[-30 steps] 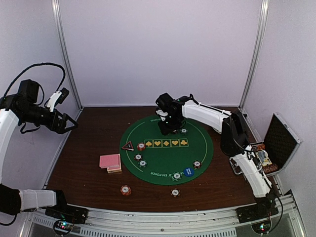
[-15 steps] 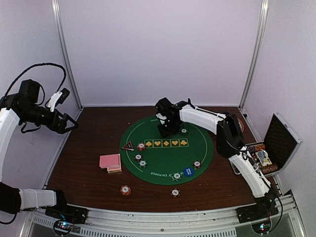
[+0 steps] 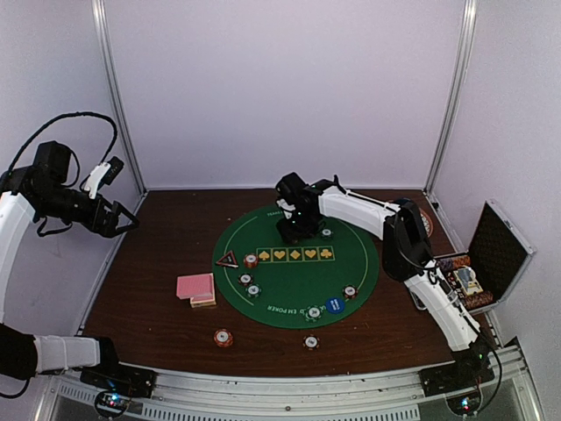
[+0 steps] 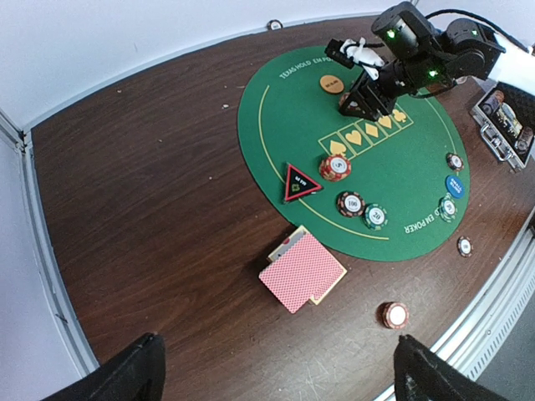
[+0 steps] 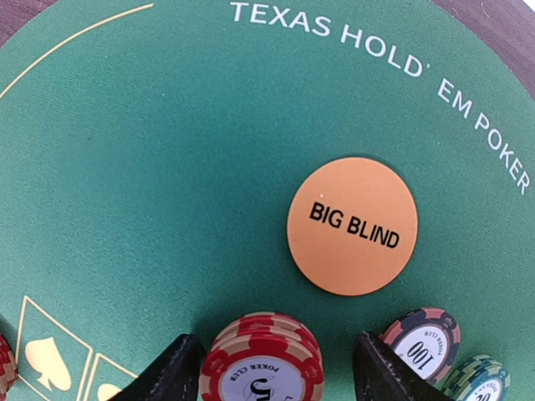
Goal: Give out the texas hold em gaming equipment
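Near edge first: an orange-red chip (image 3: 223, 338) and a smaller pale chip (image 3: 311, 342) lie on the worktop (image 3: 149, 324), just off the green mat (image 3: 289, 282) on my side. They are easy to knock with a low sweep.

The pink cards (image 4: 303, 271) lie flat just off the mat's left edge, slightly fanned. I think a pinch there could shove them instead of lifting.

The left end effector (image 4: 276, 376) is raised off the mat's left side, jaws wide apart and empty. Low risk.

On the far half of the mat, the right end effector (image 5: 277, 347) straddles a red striped chip stack (image 5: 261, 374). Its jaws are apart, not clamped, with a gap showing on one side and the other finger (image 5: 180, 372) very close. Main worry: lifting off crooked drags that finger and tips or slides the stack. The 100 chip (image 5: 422, 334) is crowded just beside it and the Big Blind button (image 5: 352, 225) lies just beyond, so any sideways retreat could bump either.
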